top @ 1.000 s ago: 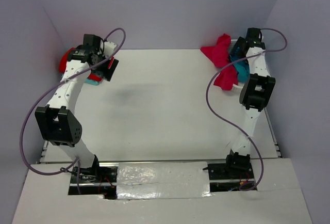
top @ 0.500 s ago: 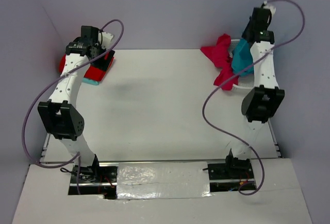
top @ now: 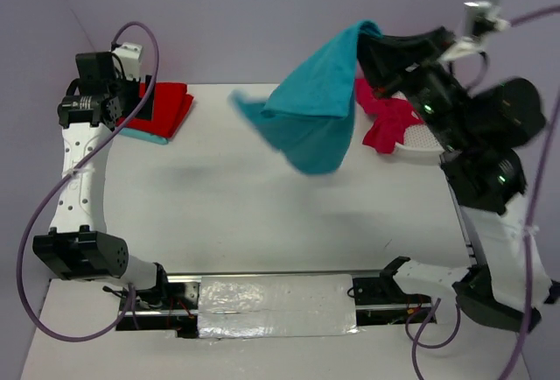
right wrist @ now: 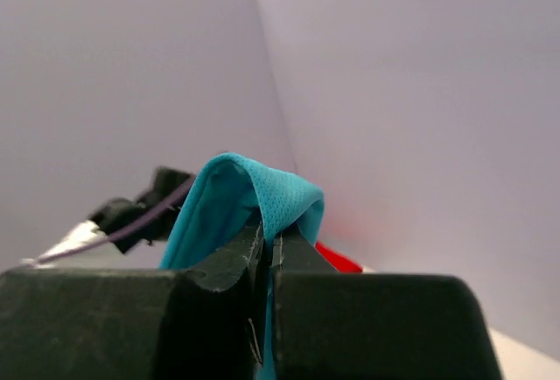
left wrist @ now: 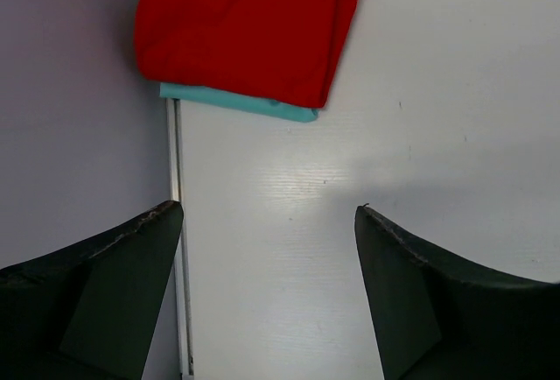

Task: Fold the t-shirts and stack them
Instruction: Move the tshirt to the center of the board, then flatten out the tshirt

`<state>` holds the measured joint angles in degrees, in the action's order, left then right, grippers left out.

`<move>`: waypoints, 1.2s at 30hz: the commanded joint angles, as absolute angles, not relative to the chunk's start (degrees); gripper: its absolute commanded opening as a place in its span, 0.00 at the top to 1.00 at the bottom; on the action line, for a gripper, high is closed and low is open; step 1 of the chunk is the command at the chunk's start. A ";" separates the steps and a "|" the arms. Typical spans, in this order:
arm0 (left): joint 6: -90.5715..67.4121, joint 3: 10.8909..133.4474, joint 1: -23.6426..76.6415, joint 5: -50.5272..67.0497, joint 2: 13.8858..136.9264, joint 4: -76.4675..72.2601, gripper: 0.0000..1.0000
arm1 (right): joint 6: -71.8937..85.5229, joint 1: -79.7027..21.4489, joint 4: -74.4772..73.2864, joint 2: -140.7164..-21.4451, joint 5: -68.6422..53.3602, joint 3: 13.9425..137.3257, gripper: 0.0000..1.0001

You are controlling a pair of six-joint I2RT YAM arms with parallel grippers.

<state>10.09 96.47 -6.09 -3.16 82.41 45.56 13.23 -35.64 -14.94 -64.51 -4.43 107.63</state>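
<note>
Aloft, teal t-shirt (top: 308, 122) hangs diagonally from right gripper (top: 372, 40).

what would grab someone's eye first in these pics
First, the teal t-shirt, hanging in mid-air over the far middle of the table and pinched at one edge by the shut right gripper. Next, the red t-shirt, folded on top of a folded teal t-shirt at the far left corner, with the open left gripper hovering beside them. A crumpled magenta t-shirt lies at the far right.
</note>
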 commanded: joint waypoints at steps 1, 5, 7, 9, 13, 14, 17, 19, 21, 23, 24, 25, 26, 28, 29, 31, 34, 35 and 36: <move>8.26 99.31 -5.89 -2.89 82.97 43.07 0.07 | 16.89 -35.25 -22.39 -81.36 -5.22 104.67 1.00; 9.14 99.67 -5.89 -3.70 82.62 41.57 0.03 | 20.02 -28.41 -28.21 -94.98 -6.92 109.07 0.39; 9.75 98.09 -5.80 -2.46 82.53 41.75 0.01 | 20.31 -24.37 -33.09 -106.04 -12.10 116.66 0.00; 10.54 95.82 -5.71 -2.37 82.79 42.71 0.01 | 19.43 -22.33 -45.88 -118.52 -12.39 129.29 0.00; 14.76 88.26 -5.36 -1.14 80.69 44.21 0.06 | 13.99 -24.51 -49.52 -117.28 -5.82 117.98 0.00; 16.33 86.24 -5.27 -1.06 79.81 43.86 0.06 | 13.02 -28.52 -45.74 -107.33 -4.23 110.29 0.00; 18.54 78.77 -5.19 0.87 75.33 41.84 0.08 | 11.34 -38.88 -32.81 -89.90 -5.96 82.58 0.00; 20.03 74.89 -4.66 4.20 73.39 42.44 0.11 | 13.53 -43.66 -29.55 -83.71 -9.57 69.21 0.47; 21.87 70.69 -2.12 4.75 73.39 43.59 0.17 | 19.56 -49.55 -28.05 -81.57 -9.67 58.87 0.89; 23.55 66.64 0.16 2.03 73.82 42.20 0.16 | 23.18 -52.89 -22.60 -80.77 -10.90 53.02 0.44; 23.55 62.97 1.57 1.06 74.35 41.40 0.14 | 24.42 -55.96 -21.63 -81.47 -11.42 50.30 0.26; 23.12 61.62 1.84 0.53 75.14 40.79 0.12 | 25.22 -57.38 -21.10 -83.65 -11.43 49.93 0.16; 22.33 60.48 2.19 0.27 77.32 40.43 0.09 | 25.83 -58.61 -21.18 -84.89 -9.86 49.75 0.04; 21.10 58.54 2.63 1.05 79.70 39.82 0.07 | 27.50 -59.68 -18.82 -89.27 -9.22 49.39 0.00; 21.09 57.49 3.77 0.97 81.80 37.99 0.00 | 27.86 -59.59 -18.20 -91.04 -8.79 50.53 0.00; 20.57 56.87 5.53 0.26 83.75 34.47 0.01 | 29.35 -59.33 -17.32 -95.68 -6.61 52.02 0.00; 17.24 59.84 5.62 -8.24 91.81 27.87 0.01 | 31.89 -58.71 -16.52 -100.35 -4.31 54.40 0.05; 16.44 62.90 5.54 -10.61 93.76 26.90 0.01 | 32.25 -58.62 -16.70 -101.15 -3.96 55.10 0.12; 15.83 64.32 5.54 -11.33 95.43 26.46 0.01 | 32.26 -58.62 -16.70 -101.95 -4.04 55.19 0.15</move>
